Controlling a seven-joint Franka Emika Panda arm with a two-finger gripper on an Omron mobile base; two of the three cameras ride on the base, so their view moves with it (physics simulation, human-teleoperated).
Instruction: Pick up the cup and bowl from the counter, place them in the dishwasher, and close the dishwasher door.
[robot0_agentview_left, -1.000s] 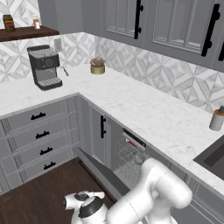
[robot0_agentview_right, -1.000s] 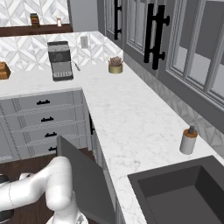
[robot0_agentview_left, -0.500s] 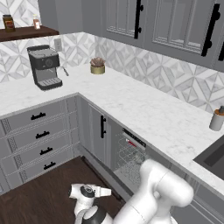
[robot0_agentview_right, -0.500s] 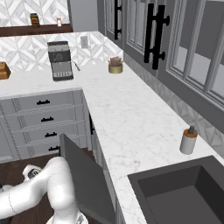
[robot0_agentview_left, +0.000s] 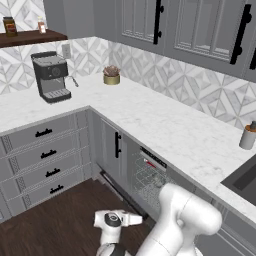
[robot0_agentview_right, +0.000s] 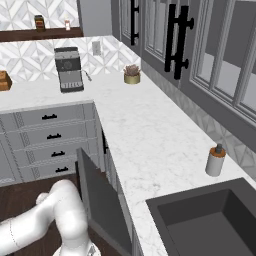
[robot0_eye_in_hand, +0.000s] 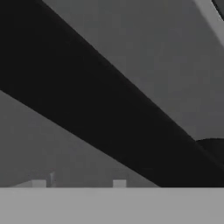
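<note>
My gripper (robot0_agentview_left: 139, 218) hangs low over the floor in front of the dishwasher (robot0_agentview_left: 150, 180), whose wire rack shows under the white counter (robot0_agentview_left: 165, 125). The dishwasher door (robot0_agentview_right: 100, 200) stands partly raised, a dark grey panel beside my arm. In the hand view the gripper (robot0_eye_in_hand: 78, 183) faces that grey panel (robot0_eye_in_hand: 144, 52) at close range, and a dark bar crosses it diagonally. The fingertips (robot0_eye_in_hand: 38, 183) stand apart with nothing between them. A small red spot (robot0_agentview_left: 149, 163) under the counter edge is part of the dishwasher. The bowl is hidden.
A coffee machine (robot0_agentview_left: 50, 75) and a potted plant (robot0_agentview_left: 111, 75) stand at the back of the counter. A soap dispenser (robot0_agentview_right: 216, 160) sits beside the dark sink (robot0_agentview_right: 210, 220). Grey drawers (robot0_agentview_left: 45, 150) line the left, above a dark wood floor (robot0_agentview_left: 60, 220).
The hand has shifted a little to the right and upward, closer to the dishwasher door. The door stands more upright.
</note>
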